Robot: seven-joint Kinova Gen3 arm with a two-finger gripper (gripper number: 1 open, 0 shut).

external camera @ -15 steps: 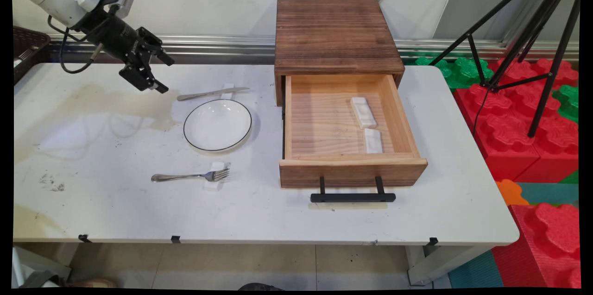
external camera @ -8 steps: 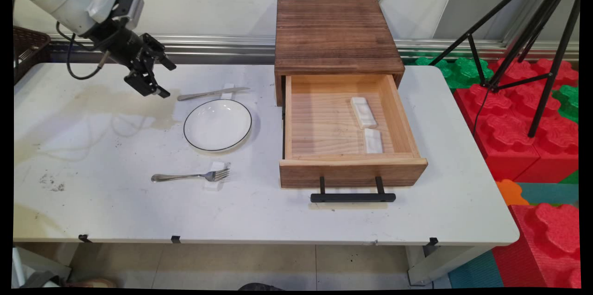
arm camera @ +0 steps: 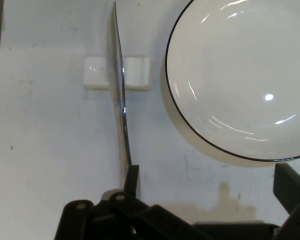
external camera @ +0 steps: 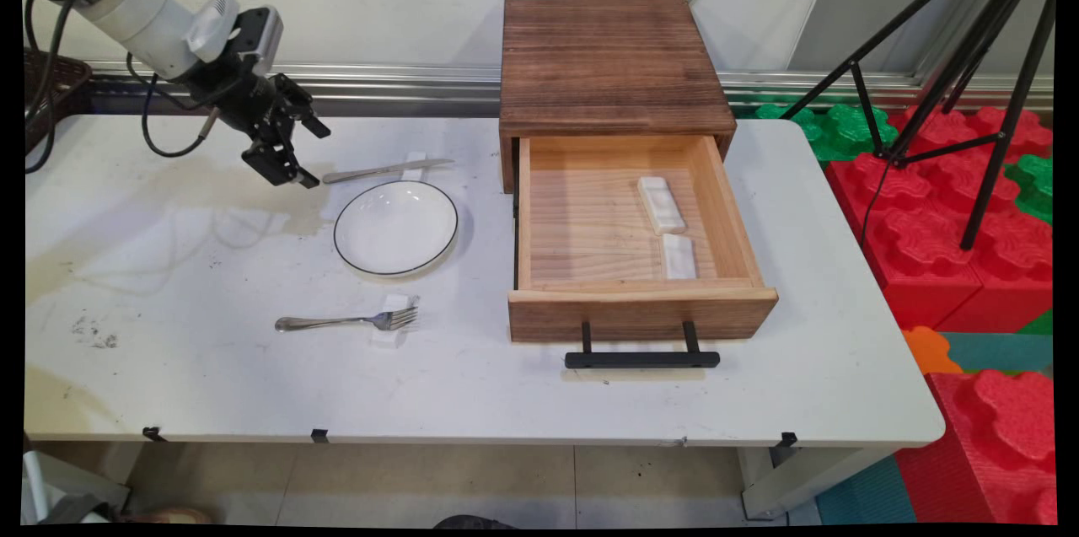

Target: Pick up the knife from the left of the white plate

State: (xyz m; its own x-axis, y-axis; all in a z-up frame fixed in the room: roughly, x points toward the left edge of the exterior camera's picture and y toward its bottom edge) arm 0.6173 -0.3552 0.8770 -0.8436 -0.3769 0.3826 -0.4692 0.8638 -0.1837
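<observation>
The tool [external camera: 305, 156] is hanging above the far left part of the white counter [external camera: 211, 368], its black fingers [external camera: 316, 126] spread wide and gripping nothing. In the hand view the tool [arm camera: 210, 187] is showing one finger low at the middle and the other at the right edge, with bare counter between them. The butter knife [external camera: 383, 171] is lying nearest to it, handle end just beside the lower fingertip in the main view; whether they are touching cannot be told. In the hand view the knife [arm camera: 121, 100] is running away from the left finger, and its blade is lying across a small white rest [arm camera: 118, 73].

Just beside the knife, toward the near edge, a white plate with a thin dark rim [external camera: 396, 228] is sitting on the counter, apart from the knife. The hand view is showing the same plate [arm camera: 240, 80] to the right of the blade. Nearer the front edge, a fork [external camera: 347, 321] is lying with its tines propped on another small white rest [external camera: 392, 326], handle pointing left.

To the right of the plate, a dark wooden box [external camera: 611, 69] is standing at the counter's far side, and its pale wooden drawer [external camera: 641, 314] is pulled out toward the camera, with a black bar handle [external camera: 642, 359] on its front. Two more white rests [external camera: 662, 205] are lying inside the drawer on its right side, one behind the other. Off the right end of the counter, red and green foam blocks [external camera: 969, 217] are piled, with a black tripod [external camera: 978, 40] standing over them.
</observation>
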